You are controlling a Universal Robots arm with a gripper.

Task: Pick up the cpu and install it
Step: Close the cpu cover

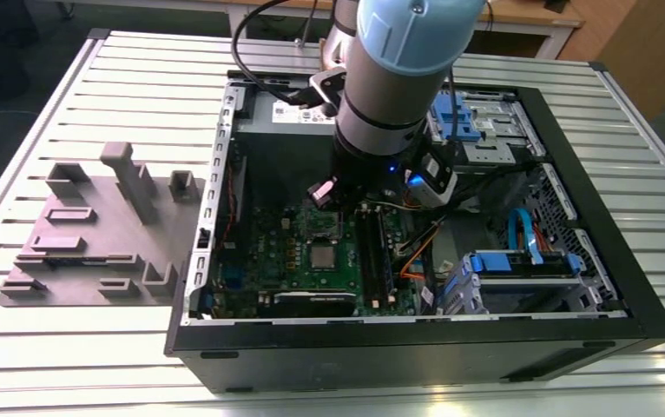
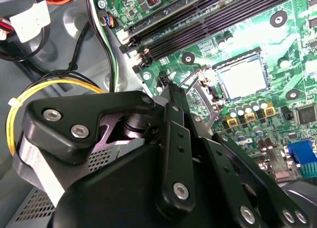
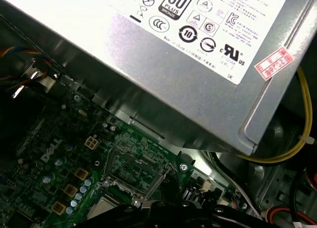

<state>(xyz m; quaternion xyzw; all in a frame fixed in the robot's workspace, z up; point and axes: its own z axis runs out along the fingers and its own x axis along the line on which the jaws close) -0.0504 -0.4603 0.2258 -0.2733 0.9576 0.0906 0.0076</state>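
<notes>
The cpu (image 1: 325, 254) is a small silvery square lying flat in the motherboard socket inside the open computer case. In the second wrist view the cpu (image 2: 242, 79) sits inside the socket's dark border, and the hinged metal frame (image 2: 198, 87) stands lifted beside it. The first wrist view shows an edge of the cpu (image 3: 105, 208) below that raised frame (image 3: 136, 171). My gripper (image 1: 350, 201) hangs above the motherboard, a little away from the socket on the power supply side, apart from the cpu. Its black linkages (image 2: 173, 139) block part of the board.
A grey plastic tray (image 1: 89, 234) with upright blocks lies on the slatted table at the exterior view's left. The case holds a power supply (image 3: 198, 65), memory slots (image 2: 213, 20), loose cables (image 2: 29, 97) and blue drive bays (image 1: 523, 265) on the exterior view's right.
</notes>
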